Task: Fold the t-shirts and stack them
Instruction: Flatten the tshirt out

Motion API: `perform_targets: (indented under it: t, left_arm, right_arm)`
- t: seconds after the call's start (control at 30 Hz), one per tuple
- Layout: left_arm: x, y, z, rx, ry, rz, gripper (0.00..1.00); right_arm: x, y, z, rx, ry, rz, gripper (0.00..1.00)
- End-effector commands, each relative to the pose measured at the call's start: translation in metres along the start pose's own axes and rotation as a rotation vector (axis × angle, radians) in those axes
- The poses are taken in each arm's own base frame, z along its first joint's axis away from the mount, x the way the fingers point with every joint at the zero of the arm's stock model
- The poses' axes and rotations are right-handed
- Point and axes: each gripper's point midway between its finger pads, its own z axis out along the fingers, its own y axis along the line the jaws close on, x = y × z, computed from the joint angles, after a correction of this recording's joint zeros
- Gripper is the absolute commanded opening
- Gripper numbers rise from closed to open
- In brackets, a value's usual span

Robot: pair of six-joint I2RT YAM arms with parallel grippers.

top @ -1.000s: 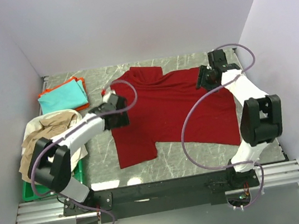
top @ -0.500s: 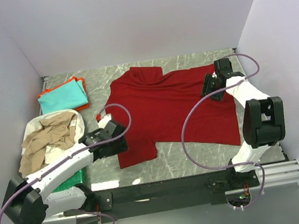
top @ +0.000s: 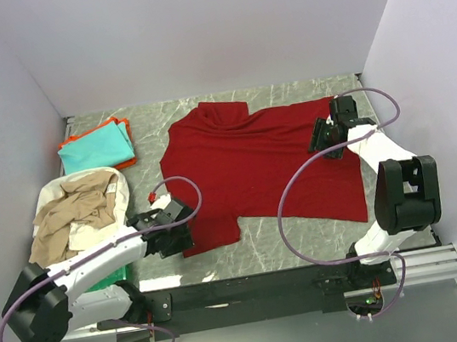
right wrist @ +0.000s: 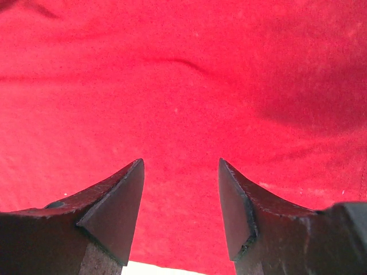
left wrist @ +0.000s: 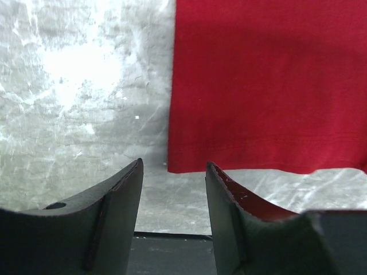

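Left gripper point(left wrist: 172, 167) fingers apart, empty; dark red t-shirt point(left wrist: 269, 86) hem corner just ahead of its tips. Right gripper point(right wrist: 180, 165) apart too (red cloth all beneath it).

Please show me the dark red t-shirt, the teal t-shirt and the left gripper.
dark red t-shirt point(top: 254, 167): top external view, middle of its body.
teal t-shirt point(top: 98, 147): top external view, middle of the cloth.
left gripper point(left wrist: 173, 166): left wrist view, midway between its open fingertips.
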Motion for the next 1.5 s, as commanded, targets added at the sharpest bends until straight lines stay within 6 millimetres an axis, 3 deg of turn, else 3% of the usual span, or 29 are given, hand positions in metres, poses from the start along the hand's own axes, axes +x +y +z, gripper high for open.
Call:
perform_targets:
  t: [0.0,0.33,0.63,1.0,1.13,1.3,1.47]
  left_arm:
    - [0.003,-0.003,0.007,-0.005,0.01,-0.007,0.53]
    - [0.009,-0.004,0.019,-0.018,0.037,0.026,0.48]
    - [0.015,0.003,0.027,-0.06,0.058,0.037,0.36]
    - [0.021,0.004,0.034,-0.056,0.074,0.04,0.04]
    - [0.011,-0.005,0.029,-0.025,0.04,0.043,0.01]
    - [-0.018,-0.033,0.009,0.069,-0.047,0.056,0.01]
    - [-0.038,-0.045,-0.002,0.107,-0.114,0.12,0.01]
  right_arm:
    - [-0.011,0.001,-0.005,-0.012,-0.057,0.006,0.61]
    - [-0.01,0.0,-0.001,-0.011,-0.049,0.01,0.61]
    - [-0.009,-0.001,0.0,-0.004,-0.045,0.012,0.61]
    - [-0.009,-0.001,-0.002,-0.004,-0.053,0.01,0.61]
    - [-0.007,-0.002,-0.004,-0.006,-0.057,0.017,0.61]
    - [0.002,-0.016,-0.011,0.062,-0.071,0.055,0.61]
    - [0.023,-0.023,-0.026,0.08,-0.048,0.081,0.58]
